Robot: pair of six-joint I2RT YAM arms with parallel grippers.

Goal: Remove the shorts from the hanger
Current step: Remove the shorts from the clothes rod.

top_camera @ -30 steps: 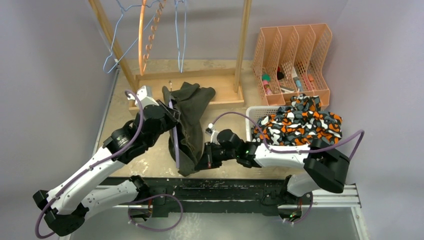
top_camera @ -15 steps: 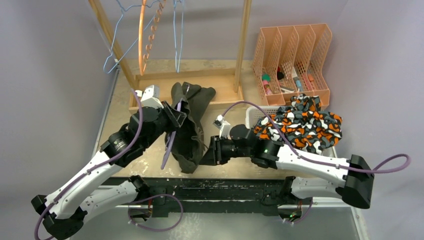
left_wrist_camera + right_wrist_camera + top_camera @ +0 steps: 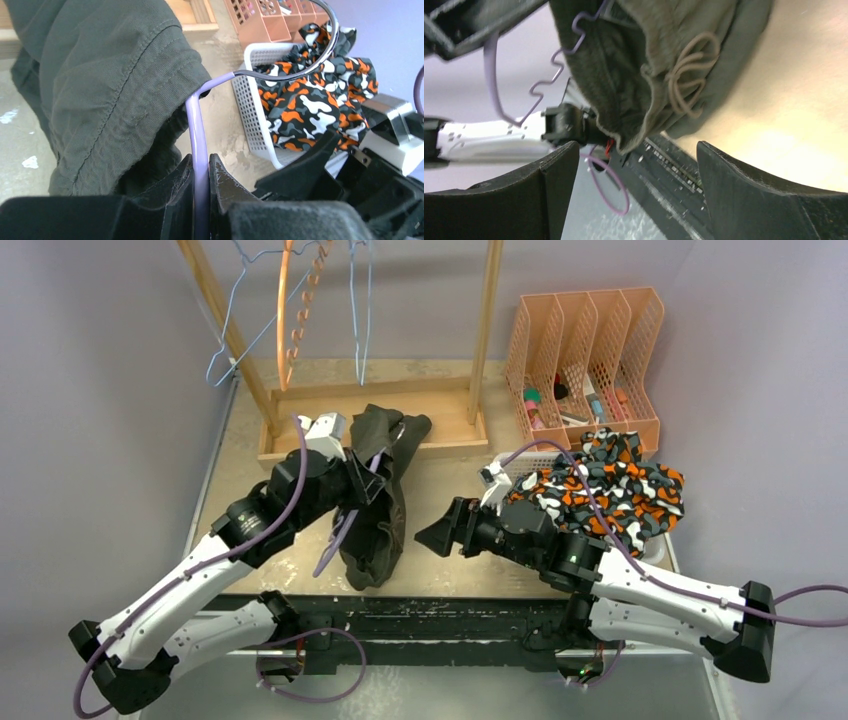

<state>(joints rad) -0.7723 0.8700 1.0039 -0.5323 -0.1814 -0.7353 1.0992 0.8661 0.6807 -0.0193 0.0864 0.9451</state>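
Olive-green shorts (image 3: 375, 502) with a beige drawstring (image 3: 689, 70) hang bunched over a lilac hanger (image 3: 338, 535), their lower end resting on the table. My left gripper (image 3: 362, 483) is shut on the hanger's lilac stem (image 3: 198, 130), just below its metal hook. The green fabric (image 3: 110, 85) lies to the left of the jaws in the left wrist view. My right gripper (image 3: 432, 536) stands open and empty a short way right of the shorts (image 3: 664, 60), touching nothing. The orange-black-white camo shorts (image 3: 600, 490) lie heaped in a white basket (image 3: 505, 462).
A wooden rack (image 3: 370, 400) at the back carries a blue wire hanger (image 3: 235, 330) and an orange hanger (image 3: 287, 310). A peach mesh file organiser (image 3: 590, 350) stands back right. A black rail (image 3: 450, 615) runs along the near edge.
My right gripper has opened, let go of the green shorts and drawn back to the right. The left gripper has carried the hanger a little farther right.
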